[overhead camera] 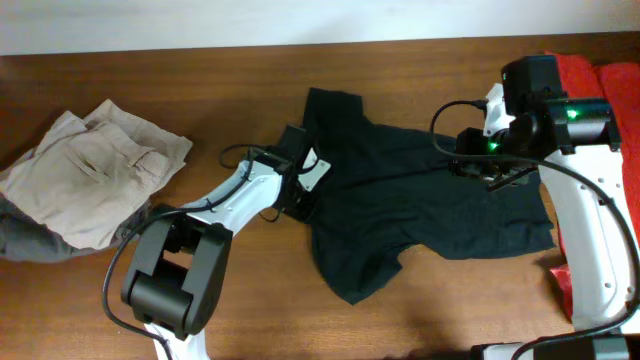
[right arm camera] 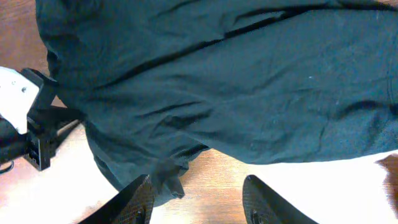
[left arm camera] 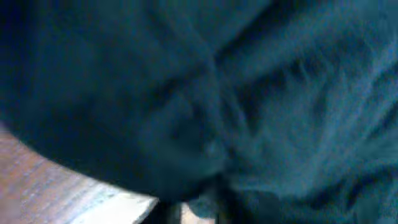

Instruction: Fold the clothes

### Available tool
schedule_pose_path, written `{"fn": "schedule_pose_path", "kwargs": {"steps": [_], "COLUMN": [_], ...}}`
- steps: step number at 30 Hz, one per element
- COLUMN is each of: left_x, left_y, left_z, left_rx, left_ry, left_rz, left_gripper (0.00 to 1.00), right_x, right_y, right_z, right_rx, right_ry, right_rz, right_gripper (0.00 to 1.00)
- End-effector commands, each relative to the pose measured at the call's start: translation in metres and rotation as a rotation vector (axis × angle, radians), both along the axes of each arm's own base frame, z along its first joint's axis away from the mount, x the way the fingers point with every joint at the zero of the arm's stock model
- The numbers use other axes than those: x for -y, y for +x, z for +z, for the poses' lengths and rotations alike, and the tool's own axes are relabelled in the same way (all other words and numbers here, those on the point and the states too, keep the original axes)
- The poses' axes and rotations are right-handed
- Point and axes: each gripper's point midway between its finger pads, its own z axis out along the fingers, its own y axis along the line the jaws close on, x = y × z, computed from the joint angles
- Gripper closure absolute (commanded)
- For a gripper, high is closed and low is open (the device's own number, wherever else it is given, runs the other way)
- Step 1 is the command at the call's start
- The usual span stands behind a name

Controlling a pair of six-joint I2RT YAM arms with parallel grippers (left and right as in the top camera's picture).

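Note:
The clothes, a black T-shirt [overhead camera: 420, 200], lie spread and rumpled across the middle of the wooden table. My left gripper [overhead camera: 300, 190] is down at the shirt's left edge. In the left wrist view dark cloth [left arm camera: 236, 93] fills nearly everything, and a bunch of it sits pinched between the narrow jaws at the bottom edge. My right gripper [overhead camera: 500, 165] hovers above the shirt's right part. In the right wrist view it [right arm camera: 199, 205] stands open over bare wood just off the shirt's edge [right arm camera: 174, 180], with nothing between its fingers.
Beige trousers [overhead camera: 90, 170] lie heaped at the left of the table. Red garments [overhead camera: 600, 80] sit at the back right corner, behind the right arm. The left arm [right arm camera: 25, 124] shows at the left of the right wrist view.

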Motion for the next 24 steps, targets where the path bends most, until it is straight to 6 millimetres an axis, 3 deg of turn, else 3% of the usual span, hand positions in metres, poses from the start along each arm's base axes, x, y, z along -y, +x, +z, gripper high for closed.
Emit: {"fn": "schedule_pose_path", "kwargs": {"steps": [1,5,10,11,12,15,16,19,24], "left_x": [-0.034,-0.090,-0.141,-0.148,-0.153,-0.159,-0.159,-0.153,-0.120], "left_y": [0.022,0.052,0.076,0.080,0.084,0.086,0.085,0.077,0.062], "left_z": [-0.005,0.004,0.015,0.017,0.020,0.028,0.031,0.042,0.066], "left_rx": [0.076,0.163,0.186,0.188,0.188,0.153,0.136,0.071,-0.017], "left_ry": [0.163,0.313,0.321,0.310,0.296,0.253,0.244,0.215,0.129], "left_rz": [0.102,0.328,0.483,0.504,0.518,0.537,0.537,0.525,0.403], "left_gripper": [1.00,1.00,1.00,0.97,0.85,0.46,0.41,0.40,0.44], "right_x": [0.000,0.000,0.000,0.000,0.000,0.000,0.000,0.001,0.010], "right_y": [0.000,0.000,0.000,0.000,0.000,0.000,0.000,-0.001,-0.005], "right_z": [-0.001,-0.001,-0.001,-0.001,-0.001,-0.001,-0.001,-0.004,-0.025], "right_rx": [-0.002,-0.002,-0.002,-0.001,-0.001,-0.003,-0.003,-0.011,-0.054], "right_ry": [0.004,0.004,0.004,0.004,0.004,0.004,0.004,-0.001,-0.043], "right_rz": [0.002,0.002,0.001,0.002,0.001,0.001,0.001,-0.001,-0.046], "right_gripper": [0.49,0.49,0.49,0.49,0.49,0.48,0.48,0.45,0.35]}}
